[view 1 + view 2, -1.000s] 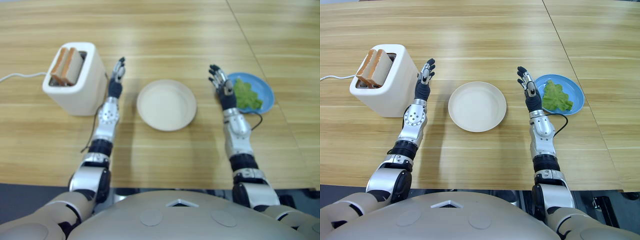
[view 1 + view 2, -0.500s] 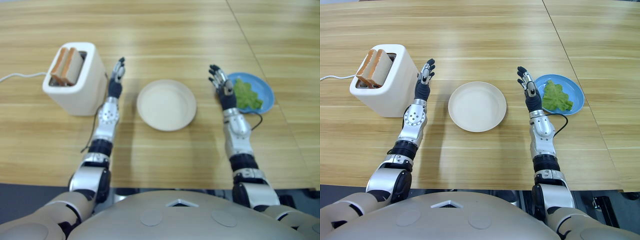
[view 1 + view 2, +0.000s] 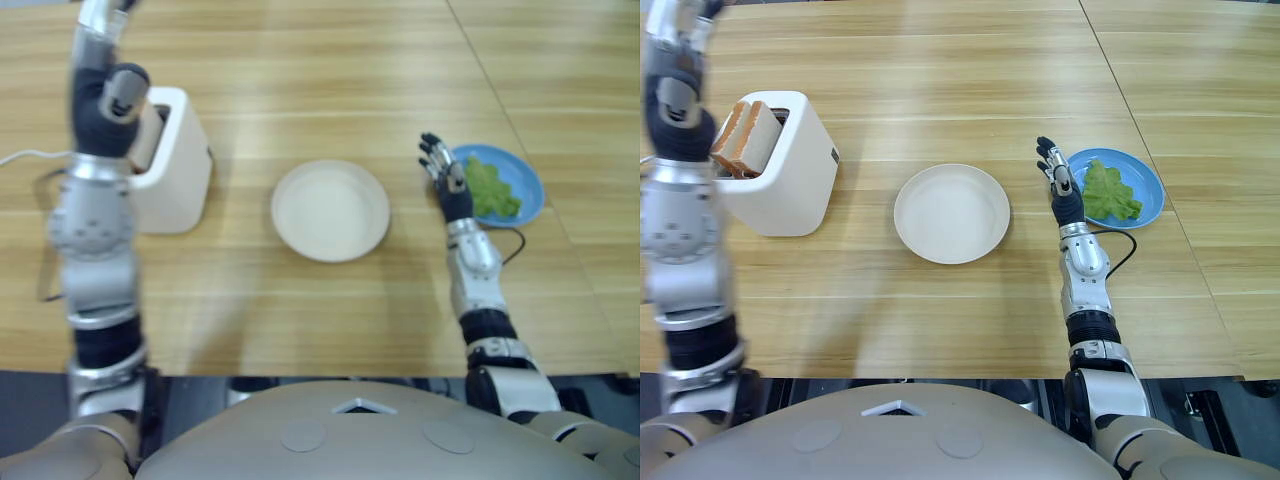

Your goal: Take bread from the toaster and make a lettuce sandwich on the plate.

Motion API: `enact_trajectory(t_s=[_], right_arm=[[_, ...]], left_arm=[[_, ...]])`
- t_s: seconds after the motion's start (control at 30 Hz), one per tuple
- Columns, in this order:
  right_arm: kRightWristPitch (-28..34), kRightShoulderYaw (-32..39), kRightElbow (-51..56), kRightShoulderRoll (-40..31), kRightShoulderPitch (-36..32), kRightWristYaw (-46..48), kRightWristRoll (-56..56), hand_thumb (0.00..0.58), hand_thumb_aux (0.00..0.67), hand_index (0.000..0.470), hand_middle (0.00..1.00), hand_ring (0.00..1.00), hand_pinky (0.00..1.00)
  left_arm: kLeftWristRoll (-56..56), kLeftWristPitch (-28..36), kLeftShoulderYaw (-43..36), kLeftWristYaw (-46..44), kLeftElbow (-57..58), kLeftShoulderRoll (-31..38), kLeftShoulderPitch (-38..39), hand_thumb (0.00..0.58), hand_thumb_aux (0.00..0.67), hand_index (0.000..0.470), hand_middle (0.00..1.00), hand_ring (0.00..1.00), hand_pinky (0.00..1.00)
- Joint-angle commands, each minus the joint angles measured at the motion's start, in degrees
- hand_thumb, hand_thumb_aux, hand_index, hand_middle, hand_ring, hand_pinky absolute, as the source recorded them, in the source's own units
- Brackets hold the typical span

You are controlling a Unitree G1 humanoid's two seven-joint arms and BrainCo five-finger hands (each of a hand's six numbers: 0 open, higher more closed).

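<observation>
A pale wooden counter (image 3: pixel 940 60) seen from above; a white toaster (image 3: pixel 780 185) stands toward its left edge, a cord (image 3: pixel 25 158) trailing off to the left, and the bread (image 3: pixel 745 135), two browned slices, sits upright in the slots, not yet taken; the left hand (image 3: pixel 678 105) is held high at the toaster's left side, close to the slices, probably placed there so it can come down on one from above; it is blurred and cut off by the top of the view, but its fingers are released, and it holds nothing visible; a cream plate (image 3: pixel 951 213) lies bare in the middle of the counter, toward the near edge, between the two arms where either could reach it; toward the right a blue dish (image 3: pixel 1150 190) holds the lettuce (image 3: pixel 1105 192); the right hand (image 3: pixel 1058 180) rests just beside that dish's left rim, fingers (image 3: pixel 1044 150) released, straight and empty, seemingly parked near the lettuce for the later step.
</observation>
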Motion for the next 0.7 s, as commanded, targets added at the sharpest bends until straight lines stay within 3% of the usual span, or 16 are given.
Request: enact_trajectory(t_s=[0.03, 0.27, 0.7], right_arm=[[-0.48, -0.36, 1.15, -0.11, 0.30, -0.72, -0.50, 0.000, 0.000, 0.000, 0.00, 0.00, 0.00], [-0.92, -0.28, 2.99, -0.60, -0.27, -0.83, -0.61, 0.000, 0.000, 0.000, 0.00, 0.00, 0.00], [-1.38, -0.15, 2.83, -0.95, 0.39, -1.23, -0.78, 0.000, 0.000, 0.000, 0.00, 0.00, 0.00]], left_arm=[[12.27, 5.46, 2.20, 2.83, 12.90, 6.85, 4.21, 0.000, 0.000, 0.000, 0.00, 0.00, 0.00], [28.10, 11.45, -2.21, 10.34, 27.34, 12.84, 9.22, 0.000, 0.000, 0.000, 0.00, 0.00, 0.00], [36.07, 18.85, -8.10, 11.99, 32.17, 13.24, 8.82, 0.000, 0.000, 0.000, 0.00, 0.00, 0.00]])
